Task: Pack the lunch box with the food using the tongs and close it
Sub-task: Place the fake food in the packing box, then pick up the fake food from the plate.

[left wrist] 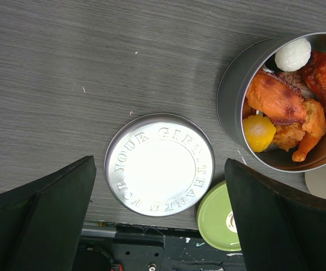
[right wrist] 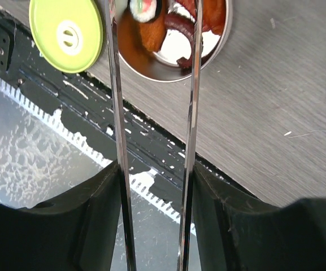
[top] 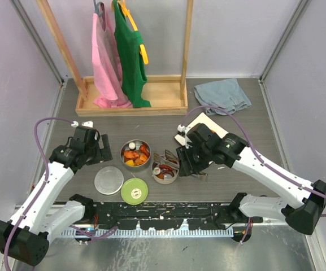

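My right gripper (right wrist: 156, 169) clamped on tongs (right wrist: 115, 84), one arm against each finger, tips spread over right tin (right wrist: 151, 70). My left gripper (left wrist: 160, 169) wide open, empty, above steel lid (left wrist: 159, 165). Food (left wrist: 275, 99) in left tin (left wrist: 230, 107) and right tin; green lid (left wrist: 219, 217) beside steel lid. Tongs thin, springy, slick: squeeze mid-arm, gently. Chunks likely soft, greasy: pinch across middle. Lids flat, light: take by rim. Steel lid embossed "THANKS FOR YOUR GIFT".
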### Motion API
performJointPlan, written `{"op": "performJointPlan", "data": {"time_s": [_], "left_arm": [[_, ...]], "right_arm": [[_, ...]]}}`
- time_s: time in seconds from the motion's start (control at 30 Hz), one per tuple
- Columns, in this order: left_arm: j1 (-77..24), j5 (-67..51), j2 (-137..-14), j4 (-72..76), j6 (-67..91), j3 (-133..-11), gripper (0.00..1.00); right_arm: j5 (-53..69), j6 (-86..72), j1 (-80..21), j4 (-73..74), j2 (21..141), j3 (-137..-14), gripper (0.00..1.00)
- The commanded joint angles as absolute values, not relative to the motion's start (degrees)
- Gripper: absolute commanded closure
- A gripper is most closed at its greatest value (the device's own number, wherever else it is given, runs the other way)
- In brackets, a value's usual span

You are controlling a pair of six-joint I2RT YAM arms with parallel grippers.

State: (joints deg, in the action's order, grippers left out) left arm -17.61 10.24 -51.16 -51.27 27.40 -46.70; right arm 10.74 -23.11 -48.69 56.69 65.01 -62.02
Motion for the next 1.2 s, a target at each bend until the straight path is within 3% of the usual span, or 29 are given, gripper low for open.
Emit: {"op": "performJointPlan", "data": {"time_s": [0.0,0.37,0.67,1.17], "left_arm": [[-17.4,10.5,-50.9,-50.4,26.8,-47.6,0.02],[-17.4,10.6,-50.8,-50.4,26.8,-47.6,0.02],[-17.4,10.5,-51.0,-50.4,26.8,-47.6,0.02],[-17.4,10.3,-51.2,-50.4,26.9,-47.7,0.02]], "right_arm": [[3.6,-24.6,-49.0,55.6,61.4,-66.4,0.47],[-15.9,-28.5,-46.8,59.1,58.7,-67.1,0.46],[-8.3,-24.8,-31.0,59.9,59.3,-61.7,0.46],[-9.4,-25.7,-29.7,65.0,63.1,-59.2,0.49]]}}
